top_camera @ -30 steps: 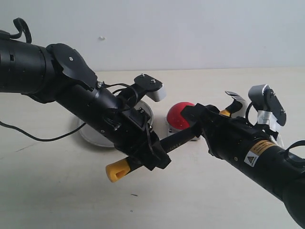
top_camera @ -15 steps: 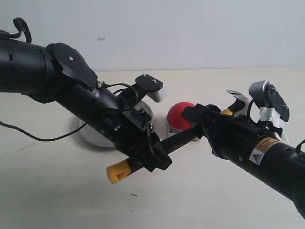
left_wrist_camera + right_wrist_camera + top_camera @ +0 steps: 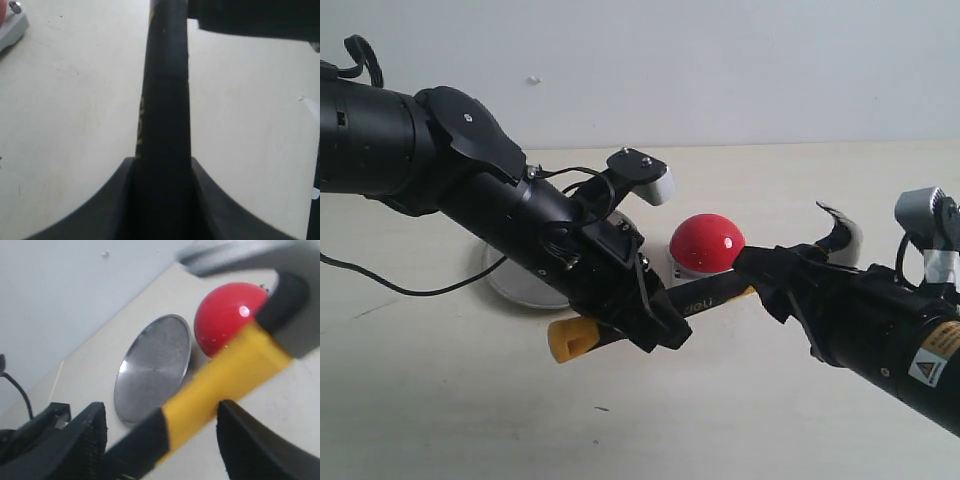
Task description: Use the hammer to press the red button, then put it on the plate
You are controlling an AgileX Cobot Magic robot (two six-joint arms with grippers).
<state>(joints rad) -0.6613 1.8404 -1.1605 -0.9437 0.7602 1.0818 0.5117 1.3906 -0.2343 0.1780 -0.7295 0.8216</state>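
The hammer hangs level above the table, yellow end on the left, dark claw head on the right. My left gripper is shut on the black handle just inside the yellow end. My right gripper stands open around the handle's far part; in the right wrist view its fingers are spread wide of the yellow section. The red button sits behind the handle. The plate lies mostly hidden behind my left arm; the right wrist view shows the plate beside the red button.
A black cable trails over the table at the left. The pale wall closes the table's back edge. Both arms crowd the middle of the exterior view. The button's grey base corner shows in the left wrist view.
My right gripper is still open around the handle and has moved along it to the right, uncovering the red button. The left gripper keeps hold; the hammer has shifted slightly right.
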